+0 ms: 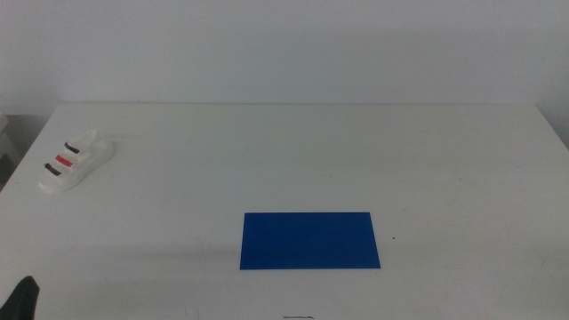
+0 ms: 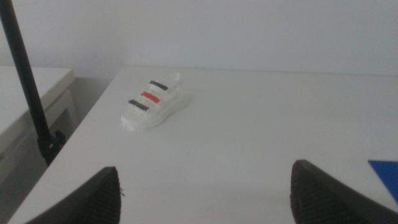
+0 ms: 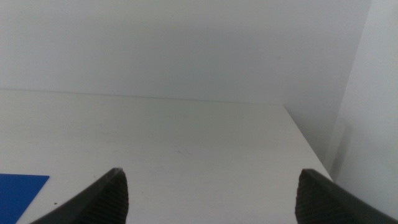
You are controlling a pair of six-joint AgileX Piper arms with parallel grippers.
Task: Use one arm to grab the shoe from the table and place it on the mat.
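The white shoe [image 1: 75,162] with black and red straps lies on the white table [image 1: 293,160] at the far left. It also shows in the left wrist view [image 2: 153,108], ahead of my open, empty left gripper [image 2: 205,193]. Only a dark tip of that gripper [image 1: 24,298] shows at the bottom left corner of the middle view. The royal-blue mat [image 1: 309,240] lies flat in the near middle of the table; a corner of it shows in each wrist view [image 2: 385,171] [image 3: 18,193]. My right gripper [image 3: 211,196] is open and empty, out of the middle view.
A black pole [image 2: 28,93] stands off the table's left edge, beside a low white surface [image 2: 25,99]. The table's right edge [image 3: 305,140] drops off near a white wall.
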